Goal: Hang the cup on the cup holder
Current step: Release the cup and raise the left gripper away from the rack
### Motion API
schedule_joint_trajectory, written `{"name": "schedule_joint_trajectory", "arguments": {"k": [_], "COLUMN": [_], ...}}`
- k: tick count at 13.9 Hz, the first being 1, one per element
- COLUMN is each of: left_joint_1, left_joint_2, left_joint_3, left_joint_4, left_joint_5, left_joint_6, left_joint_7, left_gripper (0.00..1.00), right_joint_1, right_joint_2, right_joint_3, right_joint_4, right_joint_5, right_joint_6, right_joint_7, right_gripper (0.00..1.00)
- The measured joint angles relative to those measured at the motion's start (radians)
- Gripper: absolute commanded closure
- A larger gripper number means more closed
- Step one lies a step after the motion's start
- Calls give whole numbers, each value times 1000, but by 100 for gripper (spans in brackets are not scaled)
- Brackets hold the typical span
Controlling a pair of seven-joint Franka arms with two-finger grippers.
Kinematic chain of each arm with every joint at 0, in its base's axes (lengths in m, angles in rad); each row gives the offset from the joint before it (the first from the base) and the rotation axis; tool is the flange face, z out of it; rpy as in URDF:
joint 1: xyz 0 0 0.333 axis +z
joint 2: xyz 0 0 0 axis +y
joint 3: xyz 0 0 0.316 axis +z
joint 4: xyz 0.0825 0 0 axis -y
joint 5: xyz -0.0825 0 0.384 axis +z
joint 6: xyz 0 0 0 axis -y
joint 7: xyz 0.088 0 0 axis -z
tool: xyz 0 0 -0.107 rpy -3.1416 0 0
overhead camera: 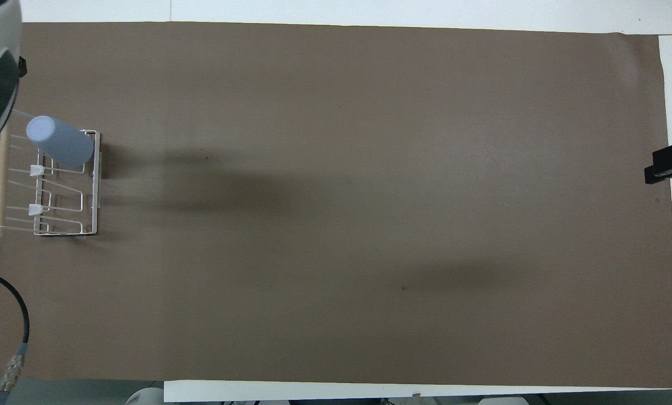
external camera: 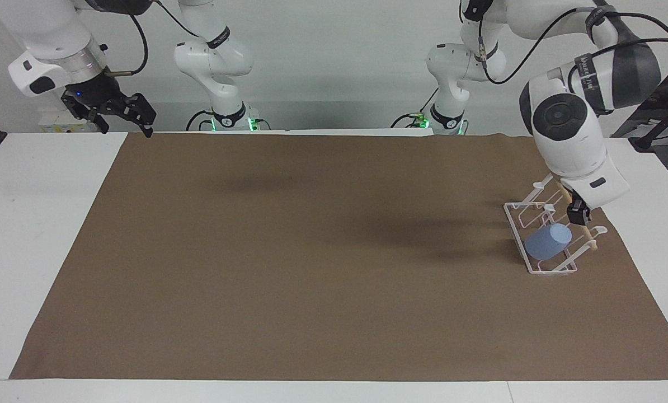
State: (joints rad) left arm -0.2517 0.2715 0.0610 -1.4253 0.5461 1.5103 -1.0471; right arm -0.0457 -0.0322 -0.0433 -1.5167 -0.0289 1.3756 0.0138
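Cup count is one: a light blue tumbler, lying tilted on a slanted prong of the single cup holder, at the end of the rack farther from the robots, its narrow base pointing up toward the wooden dowel. No tool touches it. The rack's other prongs are bare.

Going across the facing view, the right tool hangs in the air over the white bench edge near the corner of the brown mat, its fingers spread apart and holding nothing; that arm waits. The one mat covers most of the bench, and its whole middle is free of things, with only shadows on it. At the left arm's end stands the rack, close to the mat's edge, white bench showing just beside it. The left tool is raised over the rack's dowel side, apart from the cup; only a dark tip shows under the white wrist, so I cannot tell from sight how its fingers stand.
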Motion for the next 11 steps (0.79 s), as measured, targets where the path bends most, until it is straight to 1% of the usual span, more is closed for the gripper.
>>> {"name": "schedule_joint_trajectory", "arguments": {"k": [4, 6, 7, 11], "left_joint_1": [60, 80, 89, 94], "left_joint_2": [-20, -44, -57, -83], "left_joint_3": [1, 1, 1, 1], "left_joint_4": [48, 51, 51, 51], "left_joint_5": [-300, -418, -448, -492], "left_joint_6": [-44, -52, -53, -74], "left_joint_7": [205, 360, 466, 868], "left_gripper": [0, 0, 0, 0], "right_joint_1": [0, 0, -1, -2], "right_joint_2": [0, 0, 0, 0], "right_joint_3": [-1, -1, -1, -3], "right_joint_4": [0, 0, 0, 0], "right_joint_5": [0, 0, 0, 0], "right_joint_6": [0, 0, 0, 0], "right_joint_7": [0, 0, 0, 0], "right_gripper": [1, 1, 1, 1]}}
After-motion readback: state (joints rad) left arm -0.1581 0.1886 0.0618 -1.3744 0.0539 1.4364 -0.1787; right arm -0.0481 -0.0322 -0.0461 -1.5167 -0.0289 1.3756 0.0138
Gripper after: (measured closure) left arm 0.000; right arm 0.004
